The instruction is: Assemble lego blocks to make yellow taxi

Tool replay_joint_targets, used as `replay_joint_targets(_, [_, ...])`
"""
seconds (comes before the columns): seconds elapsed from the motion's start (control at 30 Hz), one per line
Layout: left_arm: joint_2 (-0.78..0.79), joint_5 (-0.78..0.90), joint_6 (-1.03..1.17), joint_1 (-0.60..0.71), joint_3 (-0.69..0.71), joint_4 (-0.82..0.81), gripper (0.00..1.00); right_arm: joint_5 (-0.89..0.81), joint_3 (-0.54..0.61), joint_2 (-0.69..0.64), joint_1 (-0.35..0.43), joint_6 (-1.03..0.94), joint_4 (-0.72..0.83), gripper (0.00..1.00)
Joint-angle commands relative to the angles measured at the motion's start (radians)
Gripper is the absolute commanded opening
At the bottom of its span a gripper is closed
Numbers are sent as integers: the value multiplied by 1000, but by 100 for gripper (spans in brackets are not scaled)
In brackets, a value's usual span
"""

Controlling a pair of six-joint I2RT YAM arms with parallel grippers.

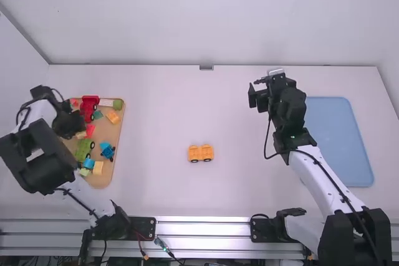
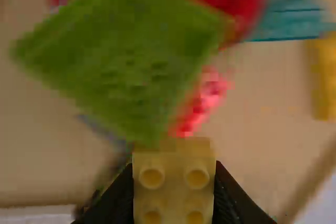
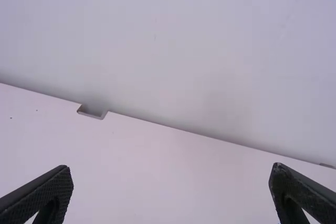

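One yellow block [image 2: 173,203] is gripped by L gripper [image 2: 173,174] over tan tray [image 1: 115,134]; R gripper [image 3: 172,182] is spread wide, empty. Wheeled taxi base [image 1: 201,153] is set mid-table; upper blocks prob. yet to be added, approx. half done.

Blocks [image 1: 98,167] on board [image 1: 110,131], left; wheeled piece [image 1: 194,153] between; tray [image 1: 340,144], right.
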State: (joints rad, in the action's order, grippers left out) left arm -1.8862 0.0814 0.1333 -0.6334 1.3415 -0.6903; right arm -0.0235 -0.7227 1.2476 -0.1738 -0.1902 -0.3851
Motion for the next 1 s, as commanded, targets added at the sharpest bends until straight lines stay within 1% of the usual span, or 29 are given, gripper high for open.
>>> replay_joint_targets(0.0, [65, 13, 72, 117, -16, 2, 2, 0, -37, 7, 3, 3, 4, 99])
replay_joint_targets(0.07, [92, 13, 103, 186, -33, 16, 2, -1, -37, 7, 3, 2, 6, 99])
replay_joint_targets(0.13, [141, 16, 153, 287, -64, 34, 2, -1, -37, 7, 3, 2, 8, 99])
replay_joint_targets(0.3, [236, 99, 415, 464, -122, -40, 2, -3, -37, 7, 3, 2, 26, 99])
replay_joint_targets(0.37, [252, 116, 491, 520, -142, -50, 2, -3, -37, 7, 3, 2, 31, 99])
replay_joint_targets(0.43, [262, 120, 600, 610, -182, -51, 1, 0, -37, 7, 3, 2, 35, 99])
replay_joint_targets(0.57, [262, 117, 777, 719, -253, -51, 3, -1, -37, 7, 3, 2, 52, 99])
replay_joint_targets(0.7, [260, 115, 865, 799, -320, 0, 6, -1, -35, 8, 3, 2, 58, 99])
replay_joint_targets(0.73, [261, 111, 884, 826, -342, 18, 6, -1, -35, 8, 3, 2, 57, 99])
replay_joint_targets(0.97, [261, 128, 878, 932, -450, 159, 7, -2, -35, 7, 3, 2, 55, 99])
